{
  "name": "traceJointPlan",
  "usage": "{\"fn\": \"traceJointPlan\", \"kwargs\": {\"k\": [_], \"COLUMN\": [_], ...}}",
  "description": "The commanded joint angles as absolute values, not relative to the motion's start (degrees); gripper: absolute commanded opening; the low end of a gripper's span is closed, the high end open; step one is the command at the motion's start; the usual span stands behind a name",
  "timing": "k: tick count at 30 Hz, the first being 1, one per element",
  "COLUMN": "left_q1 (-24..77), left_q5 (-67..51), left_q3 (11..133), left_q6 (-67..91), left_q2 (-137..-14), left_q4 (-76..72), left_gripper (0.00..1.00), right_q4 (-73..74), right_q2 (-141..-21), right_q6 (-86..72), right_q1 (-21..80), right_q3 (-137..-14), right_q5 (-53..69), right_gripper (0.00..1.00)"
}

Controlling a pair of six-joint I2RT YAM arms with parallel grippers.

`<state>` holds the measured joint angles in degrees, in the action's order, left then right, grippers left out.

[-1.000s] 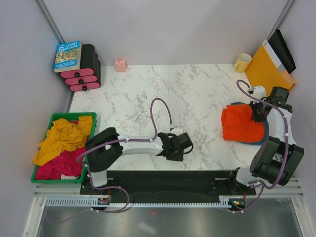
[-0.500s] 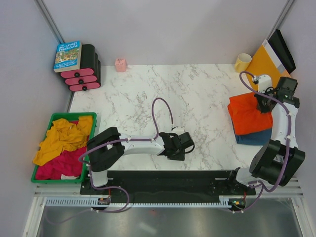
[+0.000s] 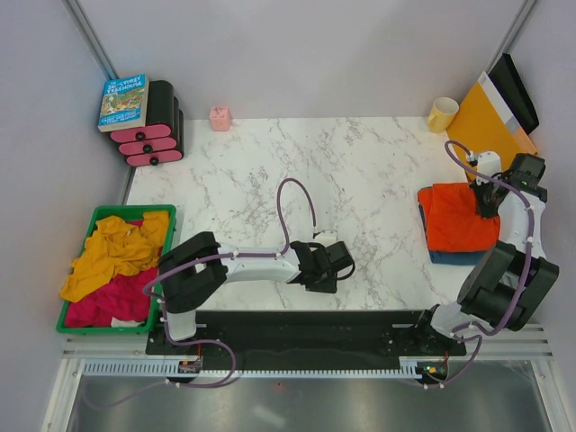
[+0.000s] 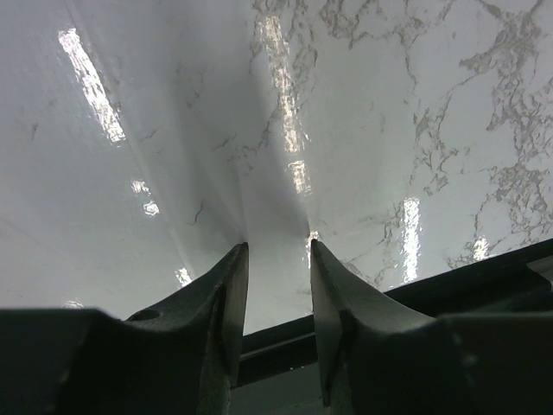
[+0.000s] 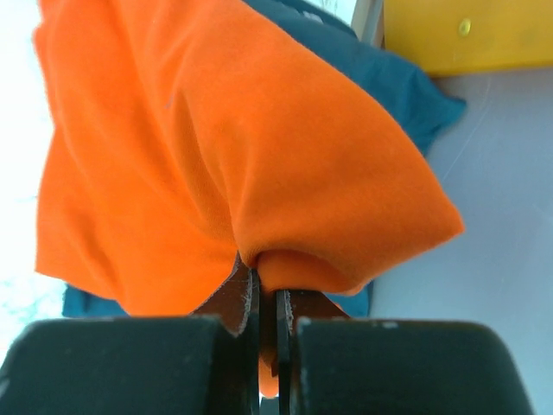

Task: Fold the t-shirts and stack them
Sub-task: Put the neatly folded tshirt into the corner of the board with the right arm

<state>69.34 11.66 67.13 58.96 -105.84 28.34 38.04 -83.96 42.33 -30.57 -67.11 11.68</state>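
Orange t-shirt (image 3: 459, 218) drawn rightward, now held partly raised over blue t-shirt (image 3: 453, 257) | right gripper (image 5: 266, 290) pinching its edge | left gripper (image 4: 275, 259) half-open, empty, over table (image 4: 389, 130)

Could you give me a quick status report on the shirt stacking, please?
Left hand open, empty, near the table. Right hand shut on orange t-shirt, held partly raised over the blue t-shirt. Yellow envelope close behind the stack.
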Motion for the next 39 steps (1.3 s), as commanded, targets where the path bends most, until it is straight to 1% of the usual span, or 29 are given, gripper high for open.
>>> {"fn": "traceJointPlan", "kwargs": {"k": [1, 12, 16, 17, 18, 20, 21, 23, 24, 26, 27, 29, 30, 31, 32, 34, 35, 39], "left_q1": [70.4, 70.31, 70.31, 70.31, 70.31, 70.4, 70.4, 70.49, 70.49, 70.58, 70.58, 70.58, 70.58, 70.66, 70.66, 70.58, 70.58, 70.66], "left_q5": [11.16, 10.28, 9.76, 9.58, 9.58, 9.58, 9.75, 10.28, 10.37, 10.46, 10.37, 10.28, 10.2, 10.11, 10.02, 9.5, 9.32, 8.79], "left_q3": [67.32, 69.17, 69.43, 69.52, 69.61, 69.7, 69.7, 69.87, 69.96, 70.4, 70.49, 70.93, 71.01, 71.1, 71.28, 71.45, 71.72, 71.72], "left_q6": [59.41, 58.45, 58.18, 58.1, 57.92, 57.83, 57.66, 57.57, 57.39, 57.31, 57.3, 57.3, 57.3, 57.3, 57.3, 57.39, 57.31, 57.48], "left_q2": [-107.31, -109.07, -109.42, -109.34, -109.51, -109.25, -109.16, -108.98, -108.9, -109.25, -109.25, -109.51, -109.69, -109.77, -109.95, -110.48, -110.65, -110.83], "left_q4": [27.95, 28.04, 28.21, 28.13, 28.21, 28.21, 28.21, 28.21, 28.21, 28.21, 28.21, 28.13, 28.12, 28.21, 28.13, 28.12, 28.12, 28.21], "left_gripper": [0.42, 0.42, 0.42, 0.42, 0.42, 0.43, 0.43, 0.44, 0.45, 0.45, 0.46, 0.46, 0.46, 0.46, 0.46, 0.45, 0.44, 0.43], "right_q4": [33.93, 27.96, 26.37, 26.28, 26.19, 25.75, 25.58, 25.66, 26.1, 27.06, 28.38, 29.26, 30.66, 31.37, 31.9, 32.25, 33.13, 34.89], "right_q2": [-86.04, -93.07, -94.83, -94.49, -93.87, -91.34, -90.27, -87.73, -87.11, -85.79, -85.43, -84.73, -84.64, -84.64, -85.16, -86.65, -89.01, -95.18], "right_q6": [43.94, 43.07, 39.47, 38.68, 37.19, 35.6, 33.86, 31.91, 30.95, 28.31, 27.6, 25.67, 25.58, 25.05, 24.35, 23.12, 22.68, 22.85], "right_q1": [-33.04, -35.77, -37.52, -37.96, -38.32, -38.93, -38.94, -38.94, -38.94, -38.94, -38.94, -38.85, -38.93, -38.94, -38.85, -38.85, -38.85, -38.85], "right_q3": [-66.27, -64.6, -65.21, -66.0, -66.27, -66.53, -66.79, -67.93, -68.64, -70.82, -71.45, -72.59, -72.95, -73.21, -73.13, -73.13, -73.21, -73.13], "right_q5": [10.02, 7.3, 9.57, 10.97, 12.29, 15.81, 16.78, 19.59, 20.47, 22.58, 23.37, 25.3, 26.18, 27.15, 27.59, 27.86, 27.95, 27.17], "right_gripper": [0.0, 0.0, 0.0, 0.05, 0.19, 0.3, 0.42, 0.59, 0.76, 0.9, 0.93, 0.94, 0.92, 0.86, 0.56, 0.1, 0.0, 0.0]}}
